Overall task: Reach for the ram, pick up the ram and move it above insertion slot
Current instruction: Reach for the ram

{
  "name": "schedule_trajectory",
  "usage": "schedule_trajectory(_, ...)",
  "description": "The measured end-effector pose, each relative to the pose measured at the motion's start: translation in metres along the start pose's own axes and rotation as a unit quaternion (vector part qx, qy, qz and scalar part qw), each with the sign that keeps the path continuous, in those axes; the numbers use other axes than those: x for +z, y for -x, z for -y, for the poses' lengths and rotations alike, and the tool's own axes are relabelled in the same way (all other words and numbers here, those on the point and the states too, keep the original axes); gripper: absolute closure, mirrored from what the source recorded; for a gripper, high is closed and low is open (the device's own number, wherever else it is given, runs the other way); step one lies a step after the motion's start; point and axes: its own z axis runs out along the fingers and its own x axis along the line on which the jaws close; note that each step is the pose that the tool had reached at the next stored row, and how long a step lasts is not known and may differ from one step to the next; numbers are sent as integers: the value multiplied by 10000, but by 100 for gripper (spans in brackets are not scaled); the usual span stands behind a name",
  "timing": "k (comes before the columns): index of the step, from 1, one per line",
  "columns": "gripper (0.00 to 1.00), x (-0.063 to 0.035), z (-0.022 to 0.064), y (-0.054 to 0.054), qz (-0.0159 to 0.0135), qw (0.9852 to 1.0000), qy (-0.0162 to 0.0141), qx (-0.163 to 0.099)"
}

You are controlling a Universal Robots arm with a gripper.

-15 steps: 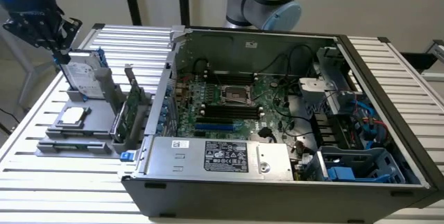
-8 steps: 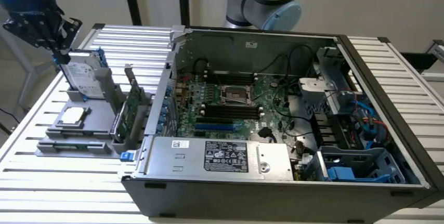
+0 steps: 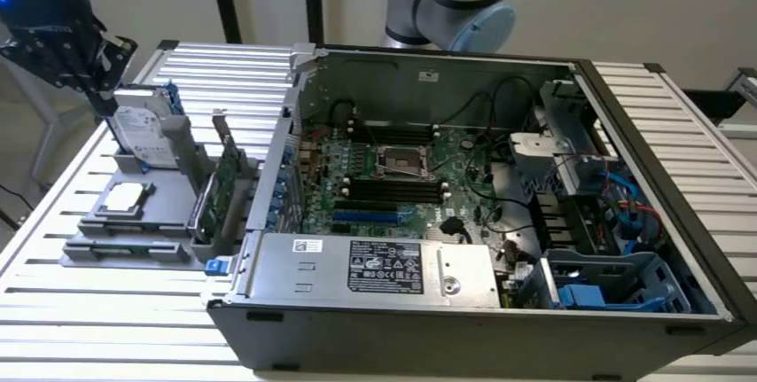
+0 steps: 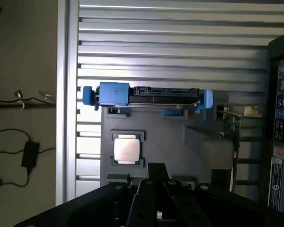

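Note:
The ram [image 3: 128, 247] shows as a thin green strip lying flat at the near end of the grey holder [image 3: 166, 222], at the exterior view's left. My gripper [image 3: 99, 98] hangs high over the holder's far end, beside the upright hard drive [image 3: 144, 129], well away from the ram. In the wrist view the gripper [image 4: 156, 171] has its fingers together with nothing between them, and it looks down on the holder [image 4: 199, 151]; the ram lies hidden under the gripper body. The black memory slots [image 3: 391, 190] sit on the motherboard inside the open computer case [image 3: 473, 311].
On the holder stand the hard drive in its blue caddy [image 4: 146, 94], a silver processor [image 4: 128, 150] and a green expansion card [image 3: 225, 185]. The case wall [image 3: 284, 160] rises right beside the holder. A slatted metal table [image 3: 106, 311] carries everything.

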Motion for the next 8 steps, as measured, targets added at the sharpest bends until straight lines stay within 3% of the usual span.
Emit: schedule_trajectory(8,89,-9,309,33,0,10000,5,1)
